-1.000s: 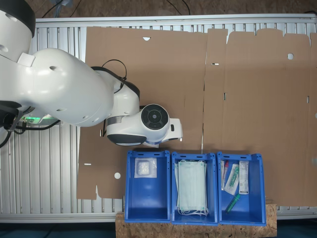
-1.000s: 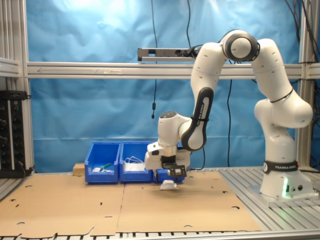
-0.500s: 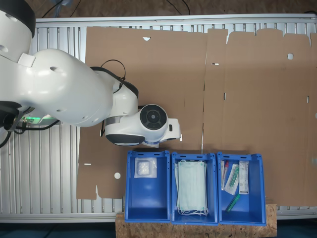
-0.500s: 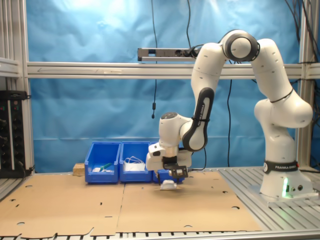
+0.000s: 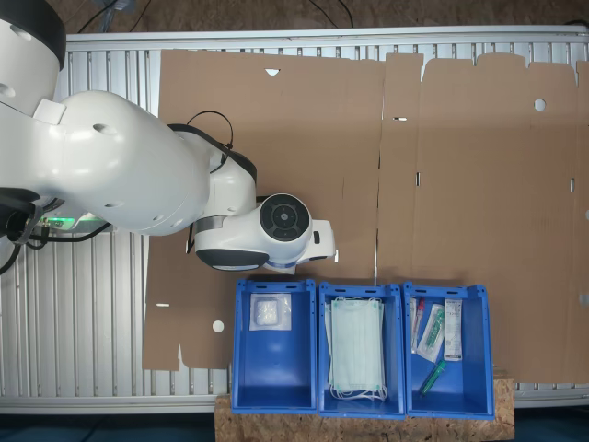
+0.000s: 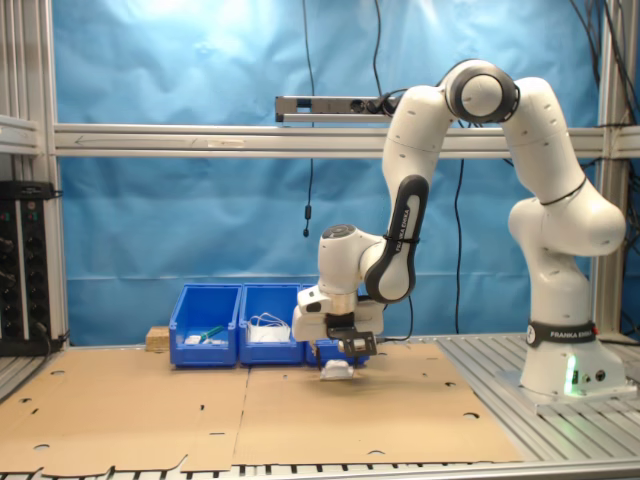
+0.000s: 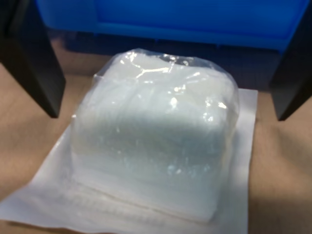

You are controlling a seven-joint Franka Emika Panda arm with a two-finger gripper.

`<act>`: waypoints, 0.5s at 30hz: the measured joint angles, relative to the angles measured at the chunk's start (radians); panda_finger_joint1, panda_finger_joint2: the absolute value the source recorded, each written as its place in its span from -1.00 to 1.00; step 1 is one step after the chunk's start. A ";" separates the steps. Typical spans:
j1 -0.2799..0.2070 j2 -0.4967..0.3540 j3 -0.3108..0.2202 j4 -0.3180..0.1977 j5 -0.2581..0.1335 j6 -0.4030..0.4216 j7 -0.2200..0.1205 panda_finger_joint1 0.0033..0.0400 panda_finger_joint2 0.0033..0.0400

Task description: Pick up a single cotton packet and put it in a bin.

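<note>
**Packet straddled, not yet gripped**

The bin (image 5: 273, 345) with one cotton packet inside stands just beyond the arm's wrist. The claw (image 6: 338, 362), its jaws spread, straddles the cotton packet (image 7: 156, 141) lying on cardboard. Closing, lifting and carrying to the bin all remain.

Flattened brown cardboard sheets (image 5: 433, 184) cover most of the ribbed aluminium counter (image 5: 83, 313), filling the centre and right of the first exterior view. At bottom centre there, a blue bin (image 5: 362, 405) holds pale green face masks (image 5: 356, 345); the neighbouring blue bin (image 5: 474, 387) holds long printed packets (image 5: 453, 329). A chipboard slab (image 5: 368, 425) lies beneath. In the second exterior view, a blue backdrop (image 6: 180, 220) fills the background.
</note>
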 joint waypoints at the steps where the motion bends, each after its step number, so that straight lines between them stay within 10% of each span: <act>1: 0.000 0.000 0.000 0.000 0.000 0.000 0.000 1.00 1.00; 6: 0.000 0.000 0.000 0.000 0.000 0.000 0.000 1.00 1.00; 7: 0.000 0.000 0.000 0.000 0.000 0.000 0.000 0.40 0.40; 11: 0.000 0.000 0.000 0.000 0.000 0.000 0.000 0.40 0.40; 12: 0.000 0.000 0.000 0.000 0.000 0.000 0.000 -0.10 -0.10; 15: 0.000 0.000 0.000 0.000 0.000 0.000 0.000 -0.10 -0.10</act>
